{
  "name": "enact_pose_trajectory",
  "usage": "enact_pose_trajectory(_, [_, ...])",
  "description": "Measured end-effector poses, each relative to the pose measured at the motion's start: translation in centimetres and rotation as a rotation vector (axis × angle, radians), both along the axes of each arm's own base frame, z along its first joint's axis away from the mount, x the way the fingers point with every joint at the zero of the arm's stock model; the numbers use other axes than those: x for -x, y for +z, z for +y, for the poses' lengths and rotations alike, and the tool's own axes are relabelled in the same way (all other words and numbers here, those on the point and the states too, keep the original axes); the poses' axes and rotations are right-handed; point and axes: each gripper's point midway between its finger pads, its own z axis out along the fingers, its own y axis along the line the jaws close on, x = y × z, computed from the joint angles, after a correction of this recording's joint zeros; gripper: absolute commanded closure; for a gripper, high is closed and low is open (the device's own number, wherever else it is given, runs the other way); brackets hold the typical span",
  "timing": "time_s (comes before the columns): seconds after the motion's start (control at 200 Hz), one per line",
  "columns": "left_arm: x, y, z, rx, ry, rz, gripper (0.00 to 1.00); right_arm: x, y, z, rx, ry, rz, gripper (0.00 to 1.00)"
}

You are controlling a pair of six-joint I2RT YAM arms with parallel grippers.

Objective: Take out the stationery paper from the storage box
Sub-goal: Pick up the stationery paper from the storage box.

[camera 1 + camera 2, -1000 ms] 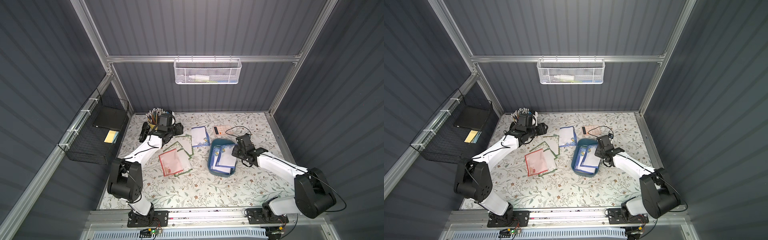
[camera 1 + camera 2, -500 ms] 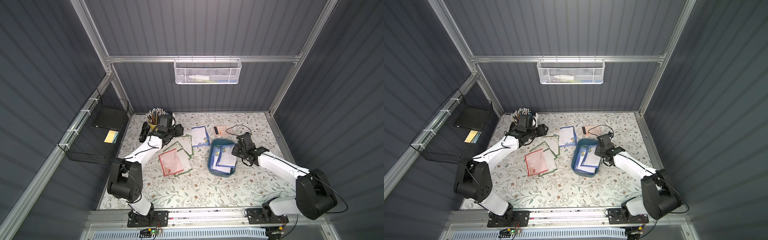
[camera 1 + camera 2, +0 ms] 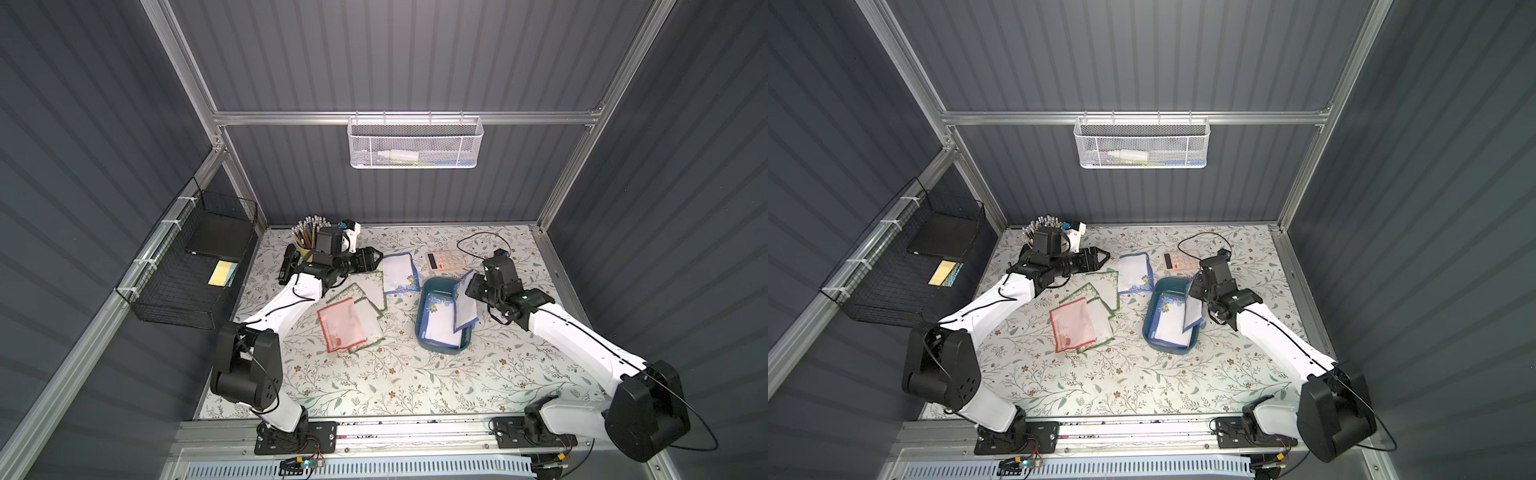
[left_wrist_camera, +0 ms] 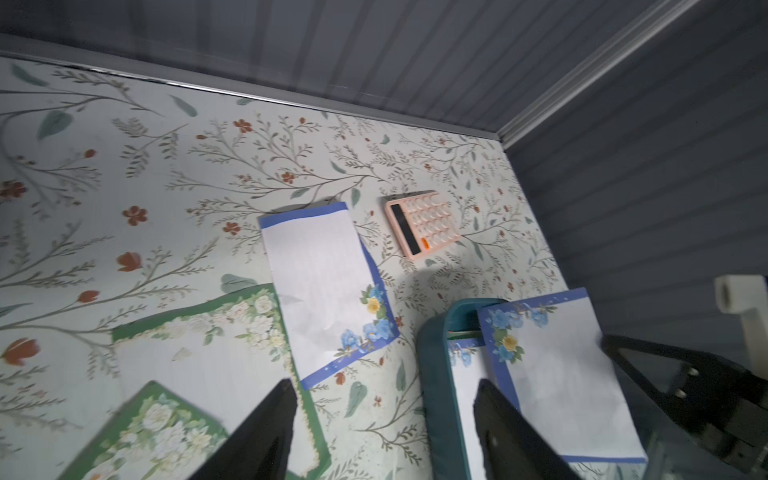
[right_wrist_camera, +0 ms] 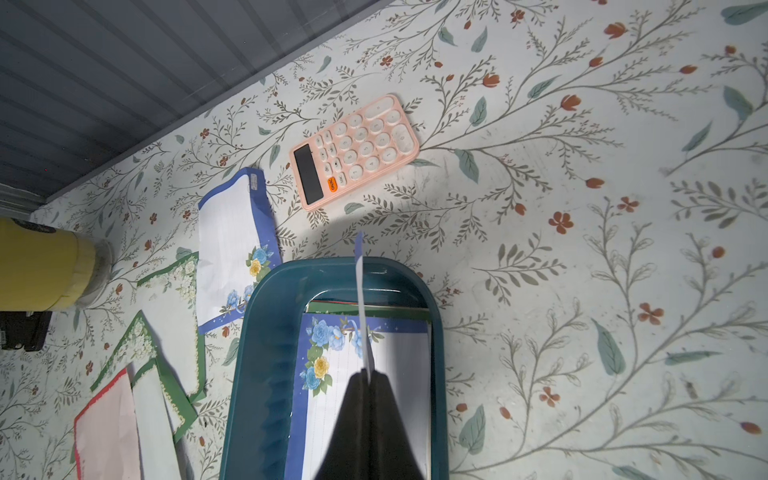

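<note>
The storage box (image 3: pixel 420 316) (image 3: pixel 1148 322) is a teal tray right of the table's middle. My right gripper (image 3: pixel 473 291) (image 3: pixel 1196 287) (image 5: pixel 368 374) is shut on one blue-floral sheet of stationery paper (image 3: pixel 465 307) (image 4: pixel 557 374), held on edge above the box's right side. More blue-bordered sheets (image 5: pixel 399 365) lie inside. Left of the box, on the table, lie a blue-floral sheet (image 3: pixel 399 272), green-bordered sheets (image 3: pixel 368 291) and a red-bordered sheet (image 3: pixel 340 326). My left gripper (image 3: pixel 376 257) (image 4: pixel 382 386) hovers open above them at the back, with nothing between its fingers.
A pink calculator (image 3: pixel 445 261) lies behind the box. A pencil cup (image 3: pixel 307 237) and a black stapler (image 3: pixel 287 266) stand back left. A black wire basket (image 3: pixel 195 274) hangs on the left wall, a white mesh basket (image 3: pixel 415 141) on the back wall.
My left gripper's jaws have spread wider. The right gripper stays shut on the sheet and has lifted it up above the box.
</note>
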Motion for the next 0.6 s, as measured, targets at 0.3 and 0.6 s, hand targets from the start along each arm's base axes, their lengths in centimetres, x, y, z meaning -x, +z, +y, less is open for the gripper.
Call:
enact_pose_trajectory(0.3, [3.3, 2.7, -3.8, 0.239, -0.266, -0.04, 0.29, -0.2, 3.7, 0.7, -0.053, 0.028, -0.073, 1.0])
enact_pose_trajectory(0.6, [5.8, 5.3, -5.3, 0.431, -0.428, -0.069, 0.27, 0.2, 9.5, 1.4, -0.142, 0.069, -0.202, 1.0])
